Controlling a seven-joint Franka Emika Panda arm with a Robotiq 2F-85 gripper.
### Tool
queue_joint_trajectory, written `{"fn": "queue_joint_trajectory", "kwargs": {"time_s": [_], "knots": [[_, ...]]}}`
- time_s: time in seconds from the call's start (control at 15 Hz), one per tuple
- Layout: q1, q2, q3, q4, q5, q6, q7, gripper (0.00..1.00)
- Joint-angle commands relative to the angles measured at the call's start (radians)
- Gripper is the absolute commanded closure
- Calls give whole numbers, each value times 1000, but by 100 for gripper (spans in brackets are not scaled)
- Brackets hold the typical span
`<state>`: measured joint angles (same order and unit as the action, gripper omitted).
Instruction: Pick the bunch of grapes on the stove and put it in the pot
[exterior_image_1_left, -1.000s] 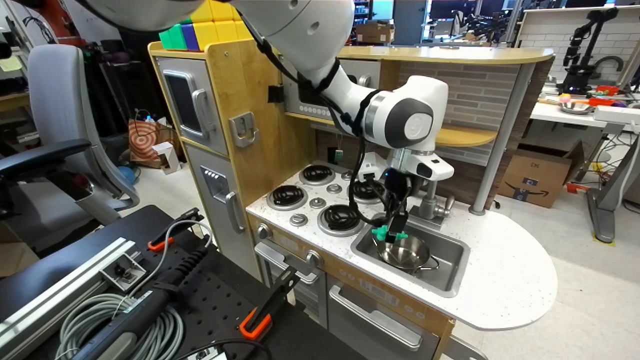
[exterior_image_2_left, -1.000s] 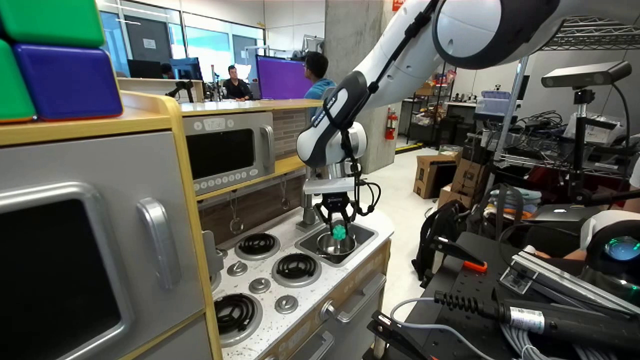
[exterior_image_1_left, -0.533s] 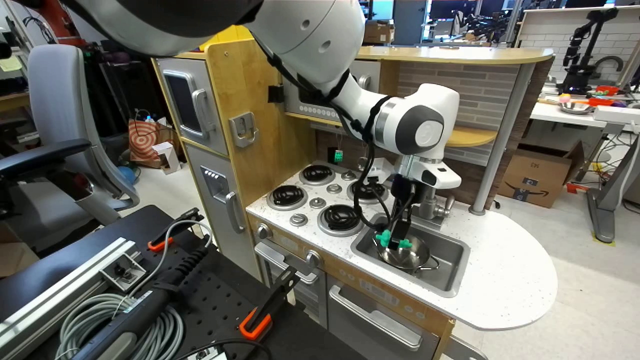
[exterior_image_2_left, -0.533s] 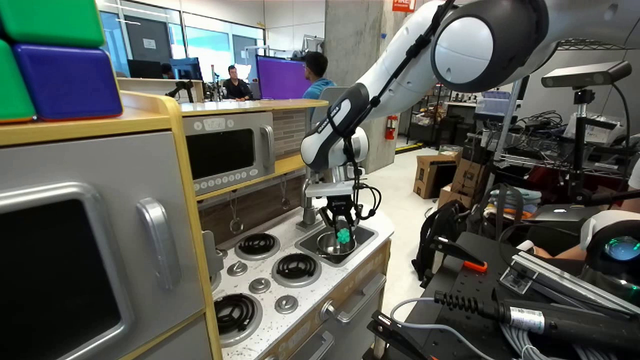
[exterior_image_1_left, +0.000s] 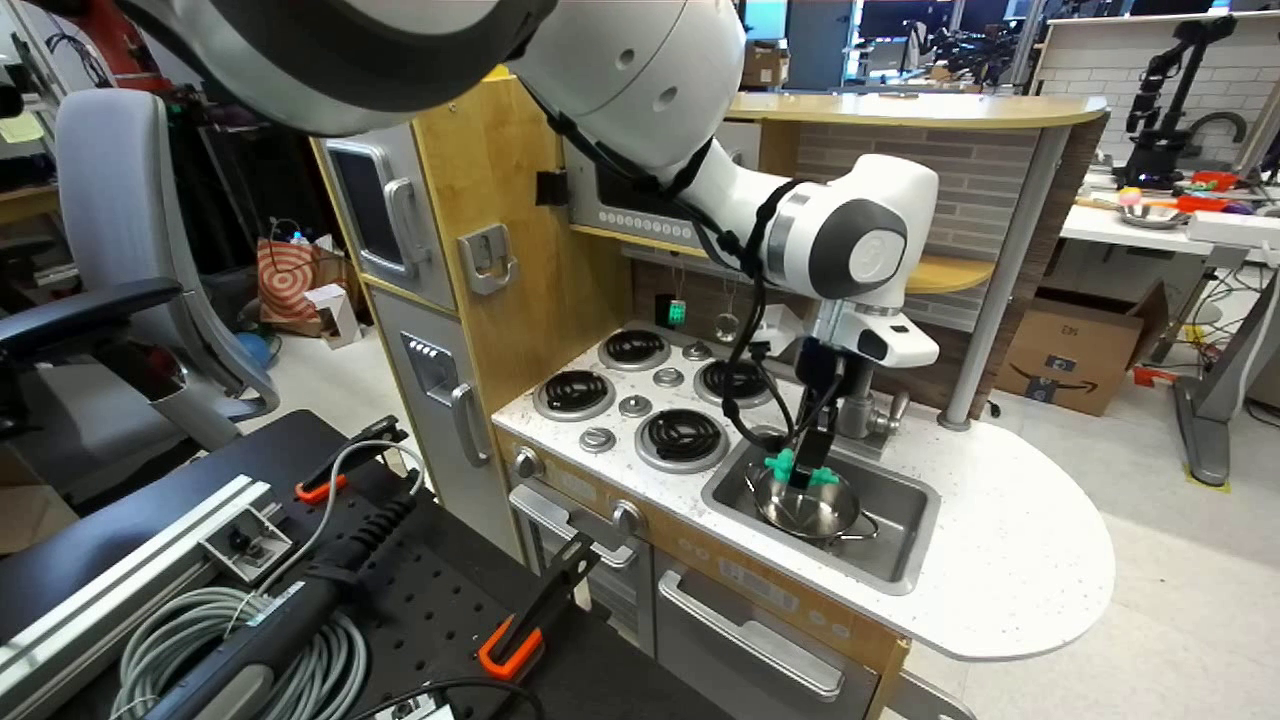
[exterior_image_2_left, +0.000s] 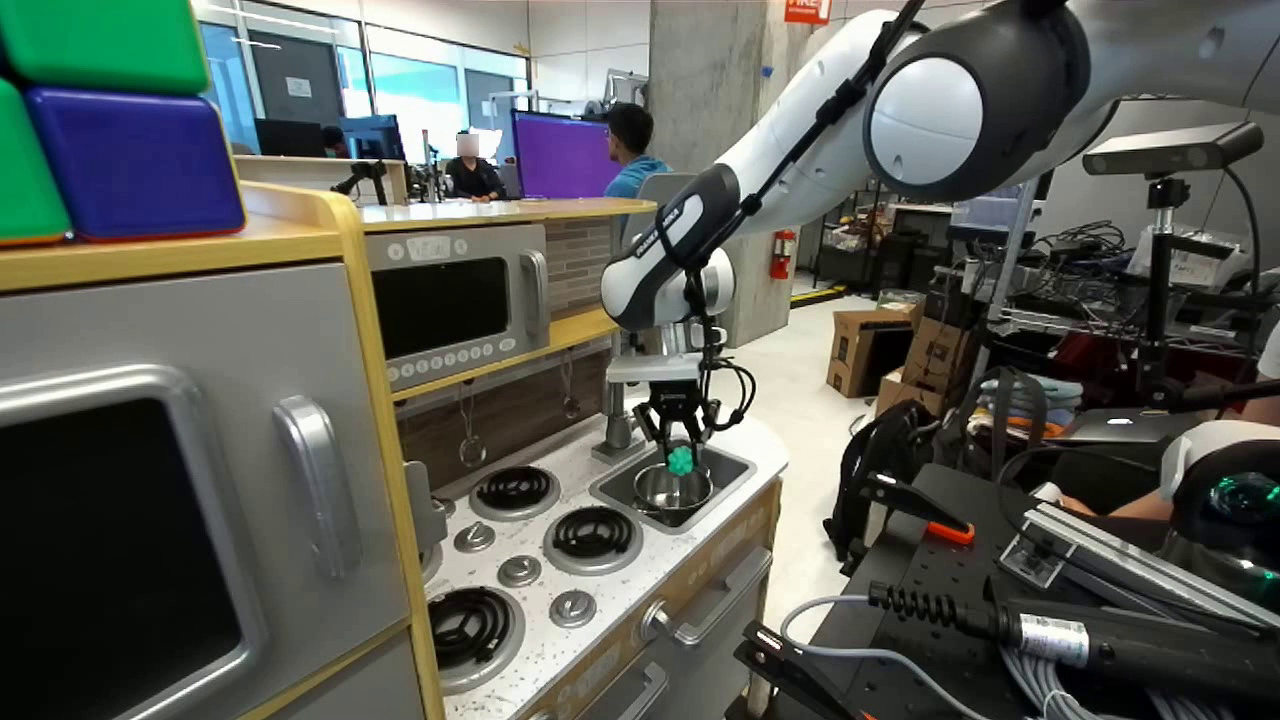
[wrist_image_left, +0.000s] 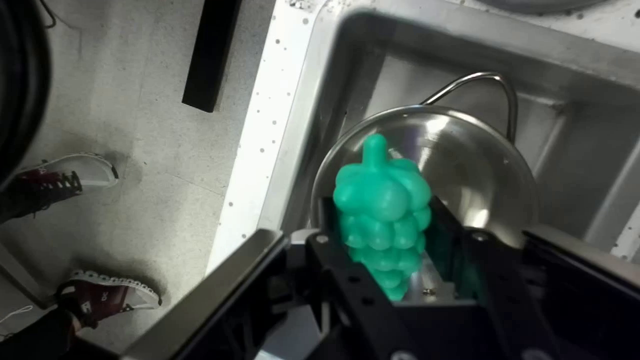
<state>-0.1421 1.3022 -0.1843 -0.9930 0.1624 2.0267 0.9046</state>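
The tool (exterior_image_2_left: 679, 459) grips green grapes (wrist_image_left: 382, 200) above a pot (exterior_image_1_left: 812, 520) in the sink (exterior_image_1_left: 908, 525) near the surface's (exterior_image_1_left: 1020, 535) front edge; a cardboard box (exterior_image_1_left: 1062, 350) stands beyond its rounded end.

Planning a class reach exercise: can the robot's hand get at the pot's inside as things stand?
Probably yes: the hand, clasping the bunch of grapes, hangs above the pot in the sink; the pot's top is uncovered and nothing seems to block the way down.
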Motion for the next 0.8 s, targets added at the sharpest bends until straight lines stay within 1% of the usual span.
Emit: {"fn": "queue_joint_trajectory", "kwargs": {"time_s": [0.0,0.07,0.33,0.47,0.6,0.73], "knots": [[-9,58,13,108,-11,-40,9,31],[-10,61,17,115,-10,-41,4,30],[-9,61,34,126,-10,-32,-23,2],[-2,14,51,71,4,2,-78,0],[11,-64,71,-26,-6,72,-184,0],[14,-155,90,-147,-4,148,-293,0]]}}
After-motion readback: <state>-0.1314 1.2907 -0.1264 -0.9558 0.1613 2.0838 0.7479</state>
